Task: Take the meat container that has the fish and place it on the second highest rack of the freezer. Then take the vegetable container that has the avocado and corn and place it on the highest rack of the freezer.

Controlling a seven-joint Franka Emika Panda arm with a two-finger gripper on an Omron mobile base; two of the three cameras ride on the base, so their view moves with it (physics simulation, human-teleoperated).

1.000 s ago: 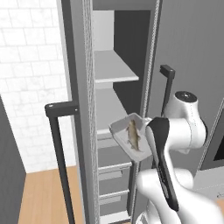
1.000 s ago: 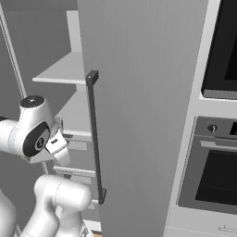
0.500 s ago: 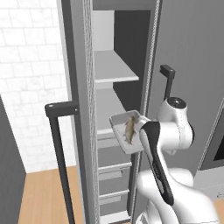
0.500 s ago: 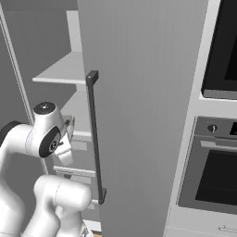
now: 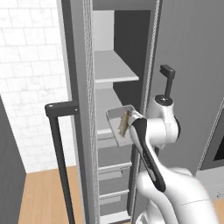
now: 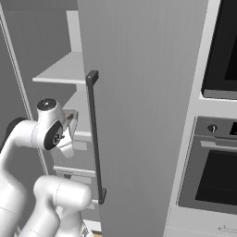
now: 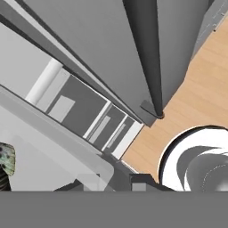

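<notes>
The meat container (image 5: 119, 127), a pale grey tray, carries the brownish fish (image 5: 124, 122) lengthwise. My gripper (image 5: 133, 120) is shut on the tray's right rim and holds it in the freezer (image 5: 81, 109) opening, just above the second highest rack (image 5: 103, 132). The highest rack (image 5: 114, 71) is bare above it. In the right base view the tray (image 6: 70, 115) peeks out beside my wrist. The hand view has the tray (image 7: 40, 156) at lower left with a bit of fish (image 7: 6, 159). The vegetable container is out of view.
The open freezer door (image 6: 139, 92) with its black bar handle (image 6: 95, 139) stands right of the arm. A second door handle (image 5: 59, 157) is on the left. Grey drawers (image 5: 111, 173) sit below the shelves. A wall oven (image 6: 213, 180) is at the right, over a wood floor (image 7: 200, 89).
My arm has carried the container left and slightly up, from in front of the door edge into the freezer opening. The grip is unchanged.
</notes>
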